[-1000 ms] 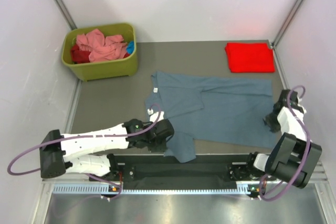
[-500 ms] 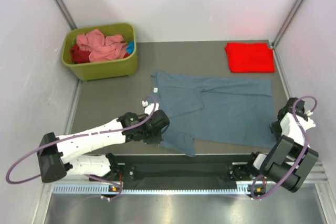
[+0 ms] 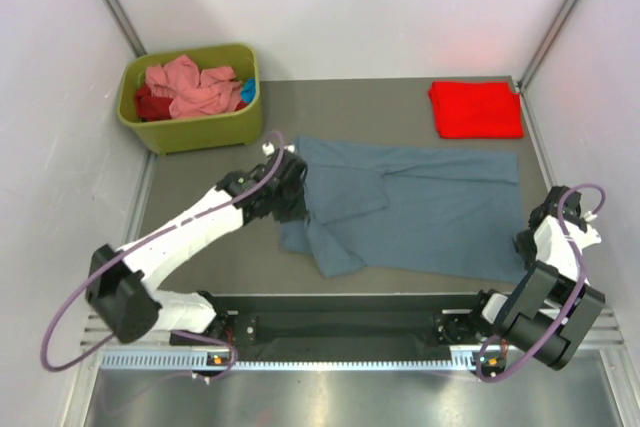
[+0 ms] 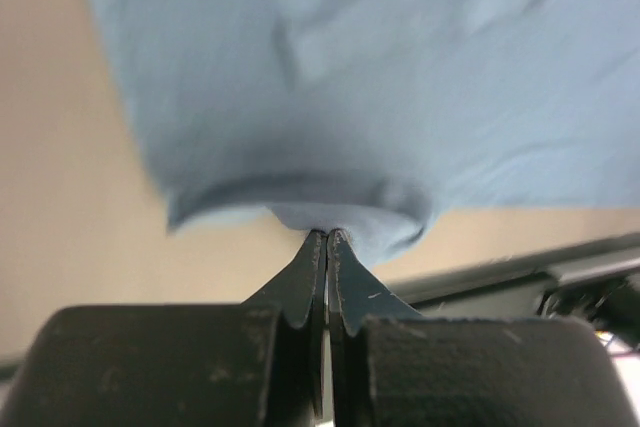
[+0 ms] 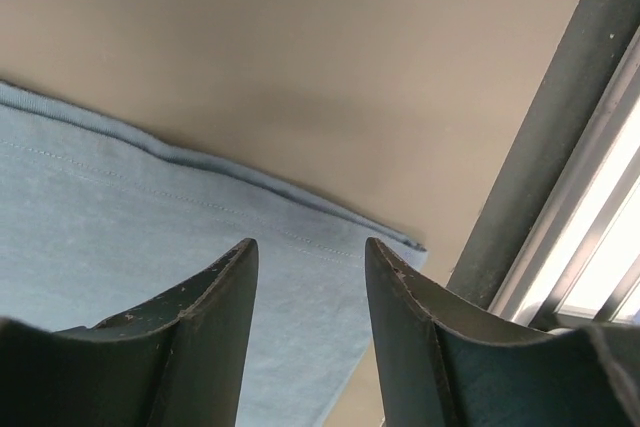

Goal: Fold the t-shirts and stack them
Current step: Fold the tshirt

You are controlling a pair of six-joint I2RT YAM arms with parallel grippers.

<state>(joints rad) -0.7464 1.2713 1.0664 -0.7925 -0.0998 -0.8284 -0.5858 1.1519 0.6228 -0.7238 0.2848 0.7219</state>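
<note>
Tee, slate blue-grey (image 3: 430, 209): spread across mid-table (image 3: 350, 107), left side bunched and doubled inward. Left gripper (image 4: 327, 239) pinched tight on a fold of its cloth at the shirt's left edge. Right gripper (image 5: 310, 245) parted, gripping nothing, over the hem corner at the shirt's right end. Folded red tee (image 3: 476, 109) far right; pink tees (image 3: 190, 87) heaped in olive bin (image 3: 190, 133).

Plain blue-grey tee (image 3: 440, 212), red tee (image 3: 476, 109), olive bin (image 3: 200, 133), grey tbl (image 3: 350, 107).
</note>
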